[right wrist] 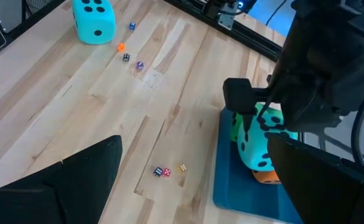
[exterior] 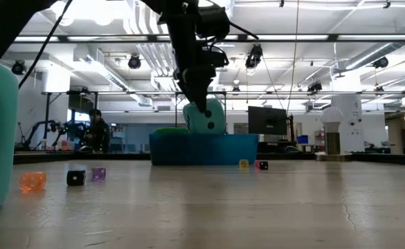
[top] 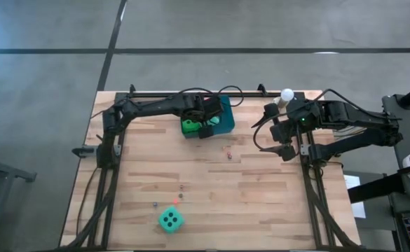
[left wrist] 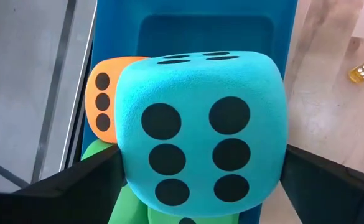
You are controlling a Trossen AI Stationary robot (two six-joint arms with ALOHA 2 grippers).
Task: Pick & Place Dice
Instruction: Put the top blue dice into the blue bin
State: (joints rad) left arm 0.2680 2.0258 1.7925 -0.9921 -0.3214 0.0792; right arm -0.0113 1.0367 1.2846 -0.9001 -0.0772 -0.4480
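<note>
The blue tray [top: 227,110] stands at the table's far side. In it a teal die [left wrist: 200,130] rests on a green die [left wrist: 129,199], with an orange die [left wrist: 104,93] behind it. In the low view the teal die [exterior: 205,119] rises above the tray wall [exterior: 223,149]. My left gripper [left wrist: 200,180] is open and slants down over the tray, one finger on either side of this teal die. A second teal die [top: 170,220] sits on the table near the front edge. My right gripper [top: 286,148] hangs open above the table's right side, with nothing between its fingers. My left gripper's fingers [left wrist: 88,180] stand right beside two opposite side faces of the teal die [left wrist: 127,168], coming from above at a slant. I cannot tell whether they touch it. The die rests on the dice below it in the tray.
Tiny coloured dice lie scattered on the wood: a few near the middle [top: 227,152] and a few by the front teal die [top: 180,189]. A white ball on a stand [top: 287,94] is at the far edge beside the right arm. Bare wood lies between the tray and the front.
</note>
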